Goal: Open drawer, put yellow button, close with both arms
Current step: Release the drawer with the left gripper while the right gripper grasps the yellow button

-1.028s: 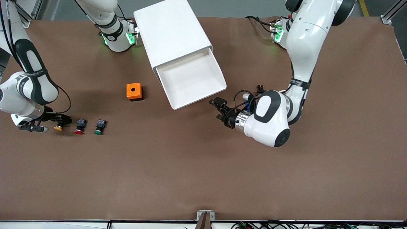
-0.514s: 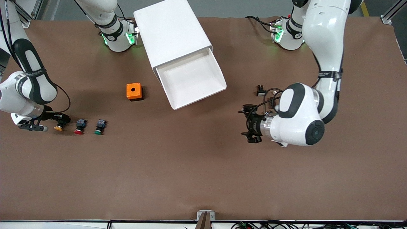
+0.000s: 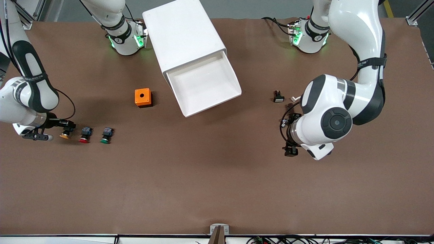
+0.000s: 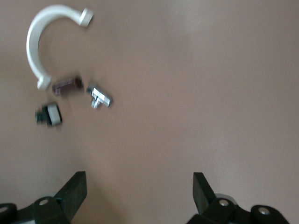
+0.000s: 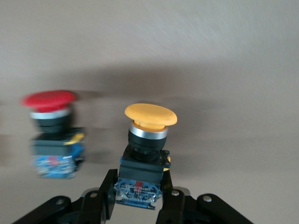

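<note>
We see the right gripper (image 3: 64, 128) closed on the yellow button (image 3: 64, 135); the drawer (image 3: 203, 84) stands open; the left gripper (image 3: 290, 135) hangs over bare table (image 3: 217, 183).

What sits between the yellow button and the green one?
The red button sits between the yellow button and the green button, as the front view shows.

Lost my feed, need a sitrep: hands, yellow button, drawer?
Right hand shut on yellow button, at the table. Left hand open over bare table. Drawer open, path clear.
</note>
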### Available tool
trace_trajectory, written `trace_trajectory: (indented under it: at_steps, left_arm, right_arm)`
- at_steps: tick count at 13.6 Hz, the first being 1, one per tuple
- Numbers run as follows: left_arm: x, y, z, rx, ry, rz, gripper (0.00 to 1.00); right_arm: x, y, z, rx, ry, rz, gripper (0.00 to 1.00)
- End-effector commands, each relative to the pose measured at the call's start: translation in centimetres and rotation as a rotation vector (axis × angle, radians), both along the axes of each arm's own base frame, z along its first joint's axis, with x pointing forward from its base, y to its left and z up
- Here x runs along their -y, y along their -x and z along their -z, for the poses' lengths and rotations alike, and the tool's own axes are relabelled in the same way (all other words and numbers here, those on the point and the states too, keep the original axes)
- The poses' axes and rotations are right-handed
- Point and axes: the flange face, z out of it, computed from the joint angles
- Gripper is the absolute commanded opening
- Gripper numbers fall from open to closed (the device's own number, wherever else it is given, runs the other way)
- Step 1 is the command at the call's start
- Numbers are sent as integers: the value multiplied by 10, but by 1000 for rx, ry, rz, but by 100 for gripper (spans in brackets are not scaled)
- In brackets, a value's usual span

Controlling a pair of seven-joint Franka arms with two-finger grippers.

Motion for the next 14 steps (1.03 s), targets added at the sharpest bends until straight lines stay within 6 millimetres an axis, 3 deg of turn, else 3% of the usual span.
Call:
trace_trajectory:
  at_steps: [1,3,5,7,10,14]
  left_arm:
    - [-3,13,-29,32,-4,211,100]
    - [-11,16,-37,33,20,358,100]
    - [-16,29,-44,22,39,478,100]
    - [-15,34,-45,13,52,550,100]
    - [-18,46,-44,-11,92,762,100]
    - [3,68,-42,-35,125,878,100]
  right_arm:
    - [-41,-32,-88,-43,-6,16,0]
    - [-91,-49,-156,-82,18,81,0]
    - [-164,-56,-219,-108,-6,191,0]
    - [-244,-56,-269,-127,-14,300,0]
    - [-388,-44,-314,-120,0,466,0]
    - [-523,-5,-340,-98,-19,615,0]
